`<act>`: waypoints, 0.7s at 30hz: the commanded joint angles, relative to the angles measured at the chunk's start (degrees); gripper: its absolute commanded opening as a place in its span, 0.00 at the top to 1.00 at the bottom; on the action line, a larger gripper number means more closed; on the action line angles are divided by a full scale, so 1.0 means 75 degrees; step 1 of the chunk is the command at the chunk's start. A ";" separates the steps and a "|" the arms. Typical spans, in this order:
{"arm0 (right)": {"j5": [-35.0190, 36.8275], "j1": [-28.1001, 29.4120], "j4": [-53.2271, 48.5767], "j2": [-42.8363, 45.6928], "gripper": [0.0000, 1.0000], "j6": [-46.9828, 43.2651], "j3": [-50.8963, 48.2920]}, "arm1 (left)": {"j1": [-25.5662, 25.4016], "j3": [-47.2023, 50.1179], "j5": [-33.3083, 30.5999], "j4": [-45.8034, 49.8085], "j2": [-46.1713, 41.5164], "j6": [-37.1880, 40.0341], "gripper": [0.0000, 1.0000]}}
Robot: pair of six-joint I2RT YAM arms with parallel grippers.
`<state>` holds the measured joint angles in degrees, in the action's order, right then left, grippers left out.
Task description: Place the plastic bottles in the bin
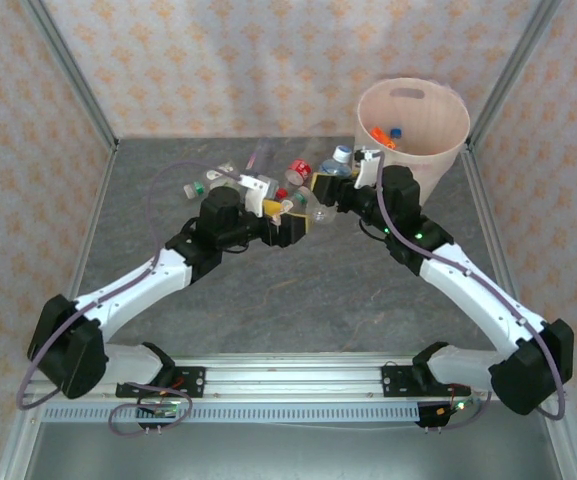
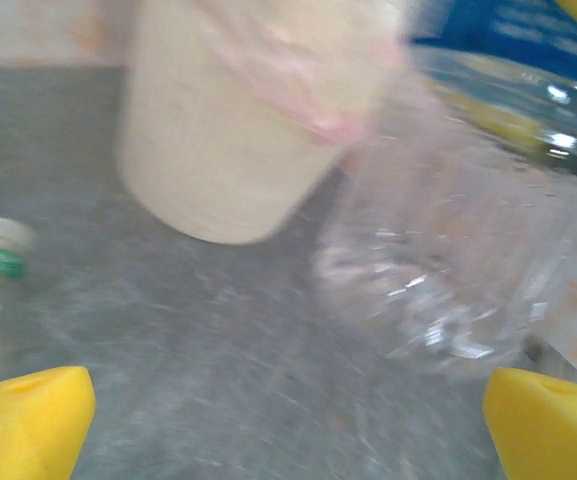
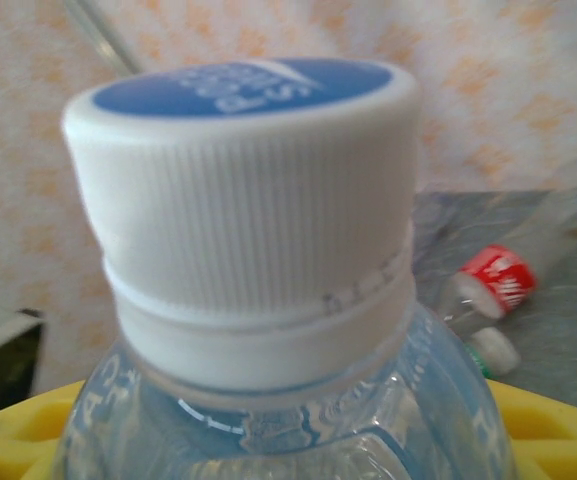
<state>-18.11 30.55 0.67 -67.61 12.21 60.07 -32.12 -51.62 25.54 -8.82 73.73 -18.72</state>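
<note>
**Bin**: pale beige tapered tub w/ oval handle cut-out, standing upright at far right, holding bottles, orange label & blue cap showing.
**Clear bottle**: white ribbed cap w/ blue top, held up in right gripper just left of bin.
**Remaining bottles**: lying scattered further left.

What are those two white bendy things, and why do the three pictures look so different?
They are two robot arms bolted to a table, each ending in a two-finger gripper. One picture looks down from above. The other two come from little cameras on the wrists. Small plastic bottles lie on the table, and a few are already inside the big beige bin. The right gripper pinches a clear bottle with a white cap. The left gripper is wide open, holding nothing.
</note>
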 commanded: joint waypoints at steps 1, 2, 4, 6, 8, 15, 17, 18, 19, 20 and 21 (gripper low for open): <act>0.1345 -0.0069 -0.0720 0.0256 1.00 -0.0515 0.0556 | 0.0081 0.0292 -0.2575 0.0520 -0.0446 -0.0144 0.00; 0.1545 -0.0104 -0.0960 0.0219 1.00 -0.0576 0.0743 | 0.0074 0.0352 -0.2900 0.0611 -0.0533 -0.0176 0.00; 0.1876 -0.0183 -0.1345 0.0120 1.00 -0.0709 0.1102 | 0.0075 0.0415 -0.3432 0.0821 -0.0674 -0.0297 0.00; 0.2049 -0.0338 -0.1628 0.0020 1.00 -0.0800 0.1416 | 0.0075 0.0510 -0.3877 0.0946 -0.0820 -0.0424 0.00; 0.2027 -0.0597 -0.1796 -0.0073 1.00 -0.0866 0.1760 | 0.0075 0.0636 -0.4416 0.1029 -0.1019 -0.0587 0.00; 0.1738 -0.1504 -0.2009 -0.0614 1.00 -0.1187 0.2975 | 0.0075 0.0968 -0.5510 0.1369 -0.1538 -0.0792 0.00; 0.1672 -0.1753 -0.1946 -0.0764 1.00 -0.1246 0.3218 | 0.0066 0.1057 -0.5704 0.1446 -0.1659 -0.0825 0.00; 0.1626 -0.1906 -0.1930 -0.0866 1.00 -0.1261 0.3335 | 0.0072 0.1109 -0.5781 0.1469 -0.1714 -0.0832 0.00; 0.1576 -0.2042 -0.1919 -0.0967 1.00 -0.1277 0.3454 | 0.0075 0.1149 -0.5845 0.1485 -0.1763 -0.0835 0.00; 0.1539 -0.2186 -0.1935 -0.1097 1.00 -0.1296 0.3581 | 0.0075 0.1182 -0.5893 0.1506 -0.1812 -0.0836 0.00; 0.1550 -0.2304 -0.1953 -0.1225 1.00 -0.1326 0.3697 | 0.0075 0.1204 -0.5942 0.1534 -0.1853 -0.0832 0.00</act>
<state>-6.17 15.33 -13.67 -75.11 4.03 84.93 -31.83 -43.62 -14.17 0.78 61.23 -24.12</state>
